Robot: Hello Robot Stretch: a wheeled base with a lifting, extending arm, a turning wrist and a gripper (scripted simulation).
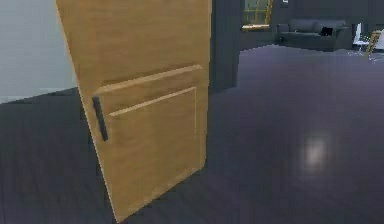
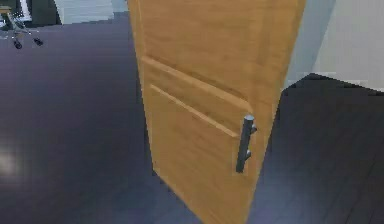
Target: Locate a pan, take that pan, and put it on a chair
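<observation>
One wooden door (image 1: 140, 100) close before me, one dark handle (image 1: 100, 118) on it, one sofa (image 1: 315, 33) far right, one wheeled chair (image 2: 15, 28) far off, gripper state I can't tell.

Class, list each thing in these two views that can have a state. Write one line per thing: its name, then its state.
wooden door: open, swung out over the dark floor
door handle: upright bar, fixed near the door's edge
office chair: upright on its wheeled base, partly cut off by the picture's edge
sofa: standing on the floor far off; too small to tell what lies on it
</observation>
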